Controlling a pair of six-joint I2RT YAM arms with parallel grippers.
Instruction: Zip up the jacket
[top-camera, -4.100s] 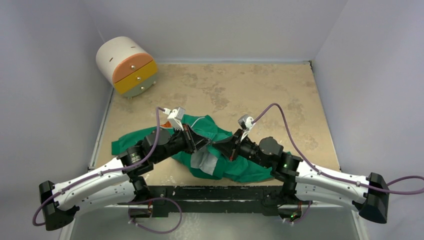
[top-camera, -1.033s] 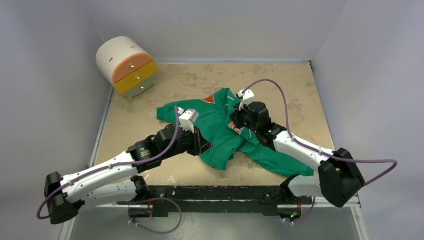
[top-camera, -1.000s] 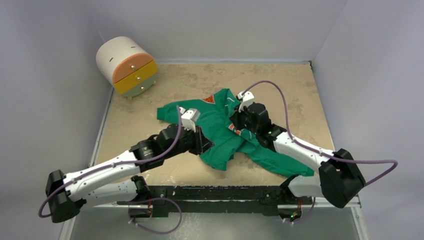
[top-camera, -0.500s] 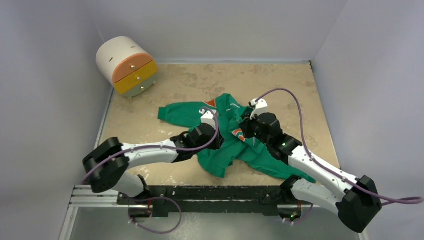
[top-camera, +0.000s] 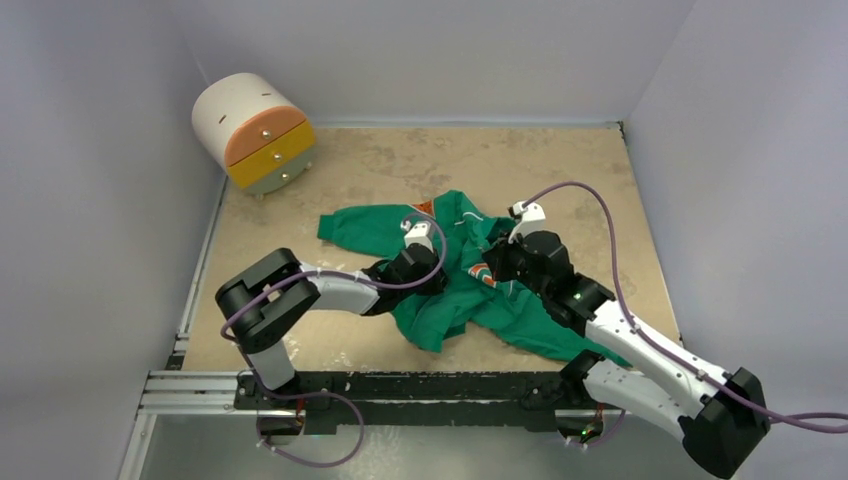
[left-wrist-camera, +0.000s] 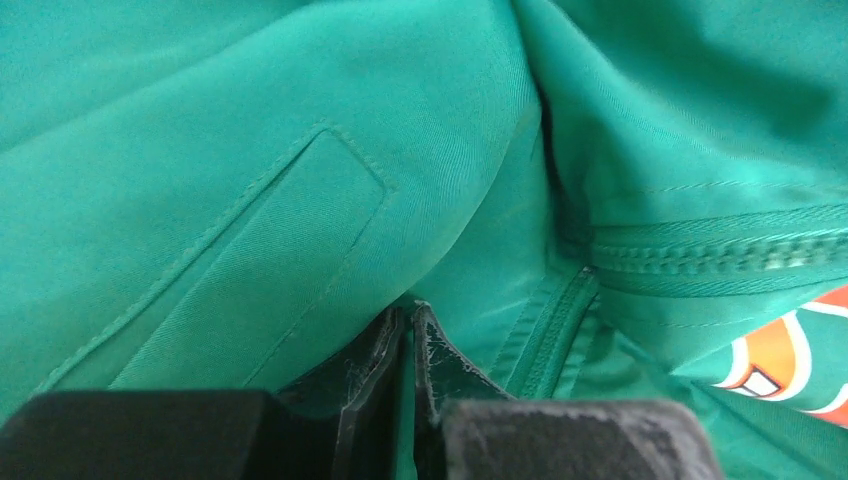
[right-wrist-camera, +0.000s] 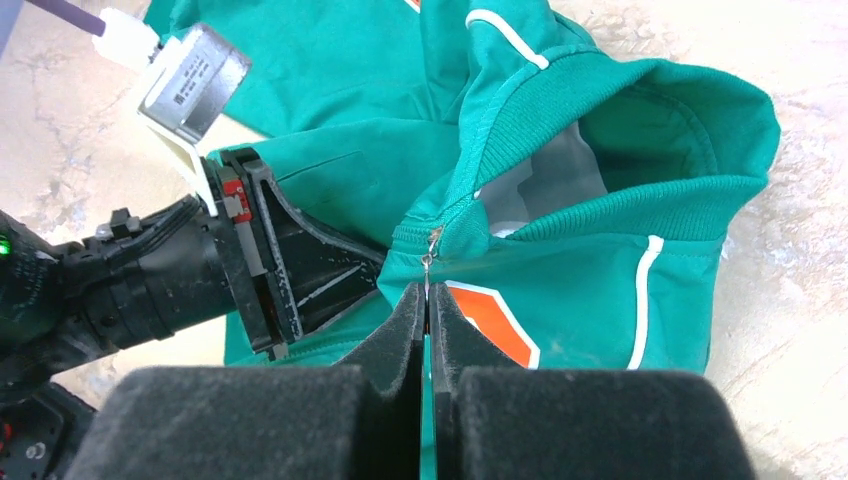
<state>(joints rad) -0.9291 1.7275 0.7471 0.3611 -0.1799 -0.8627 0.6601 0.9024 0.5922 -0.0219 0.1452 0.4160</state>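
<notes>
The green jacket (top-camera: 450, 270) lies rumpled in the middle of the table, one sleeve out to the left, an orange patch near the collar. My left gripper (top-camera: 437, 280) is shut on a fold of the jacket's front beside the zip (left-wrist-camera: 690, 255). In the left wrist view its fingertips (left-wrist-camera: 408, 325) pinch green cloth. My right gripper (top-camera: 497, 268) is shut on the small metal zip pull (right-wrist-camera: 431, 250) just below the collar (right-wrist-camera: 600, 150). The right wrist view shows the left gripper (right-wrist-camera: 270, 255) close on the left, and pale grey lining inside the collar.
A white round drawer unit (top-camera: 253, 132) with orange and yellow fronts stands at the back left corner. Grey walls close in the table on three sides. The table's front edge (top-camera: 400, 378) runs just behind the arm bases.
The jacket has moved a little to the right. The left arm has folded its elbow inward. The right gripper has moved slightly right with the zip pull.
</notes>
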